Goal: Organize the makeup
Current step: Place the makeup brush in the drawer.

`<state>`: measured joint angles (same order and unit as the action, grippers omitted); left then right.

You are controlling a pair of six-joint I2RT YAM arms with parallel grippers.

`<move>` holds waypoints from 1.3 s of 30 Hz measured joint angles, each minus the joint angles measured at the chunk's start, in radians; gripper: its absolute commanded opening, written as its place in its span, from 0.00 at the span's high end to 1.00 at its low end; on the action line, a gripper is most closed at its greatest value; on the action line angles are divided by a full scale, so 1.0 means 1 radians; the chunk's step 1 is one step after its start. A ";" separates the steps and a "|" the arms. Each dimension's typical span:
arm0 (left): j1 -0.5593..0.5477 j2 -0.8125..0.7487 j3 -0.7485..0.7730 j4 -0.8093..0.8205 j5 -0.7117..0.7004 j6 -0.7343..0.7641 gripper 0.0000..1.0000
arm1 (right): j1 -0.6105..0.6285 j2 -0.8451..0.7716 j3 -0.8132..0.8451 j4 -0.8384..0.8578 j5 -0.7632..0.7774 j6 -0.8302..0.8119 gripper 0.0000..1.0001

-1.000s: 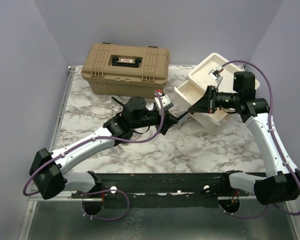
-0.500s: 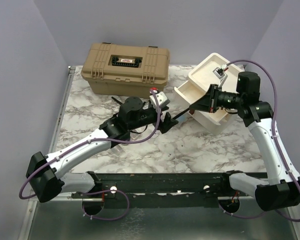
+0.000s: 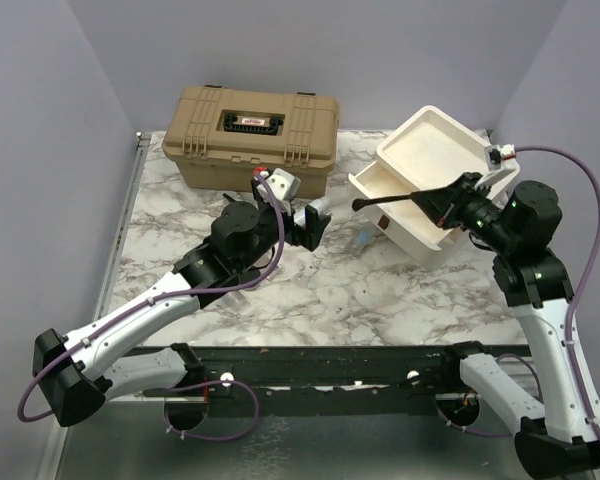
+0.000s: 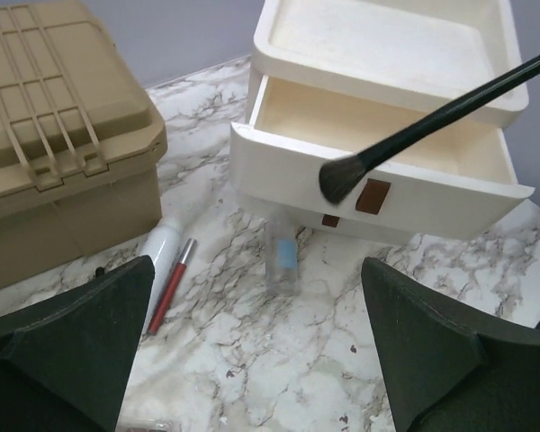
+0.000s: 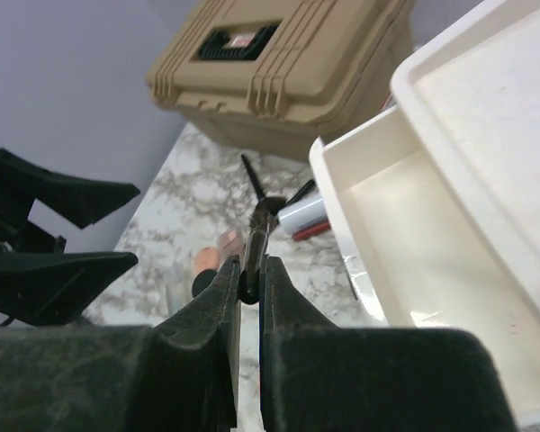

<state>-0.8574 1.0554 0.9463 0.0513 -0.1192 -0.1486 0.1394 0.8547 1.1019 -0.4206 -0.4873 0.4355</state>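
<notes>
A robotics lab test booth; plain lavender partition walls enclose a marble-patterned surface; a cabled white-and-black robot arm at lower left and another at lower right mount on a black rail along the bottom.

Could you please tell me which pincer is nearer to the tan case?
Left. The left pincer hangs open just in front of the tan case; the right pincer, shut on a black brush, is farther off, by the white drawer box.
</notes>
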 measured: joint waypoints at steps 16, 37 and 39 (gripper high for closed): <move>0.005 0.026 0.000 -0.042 -0.089 -0.028 0.01 | 0.000 -0.098 -0.145 0.154 0.401 0.118 1.00; 0.006 0.069 0.000 -0.042 -0.091 -0.037 0.01 | 0.000 -0.006 -0.265 0.281 0.347 0.097 0.87; 0.006 0.074 0.000 -0.042 -0.092 -0.034 0.01 | 0.000 -0.004 -0.265 0.287 0.343 0.092 0.82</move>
<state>-0.8509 1.1294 0.9463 0.0090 -0.2108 -0.1829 0.1394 0.8505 0.8368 -0.1337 -0.1440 0.5270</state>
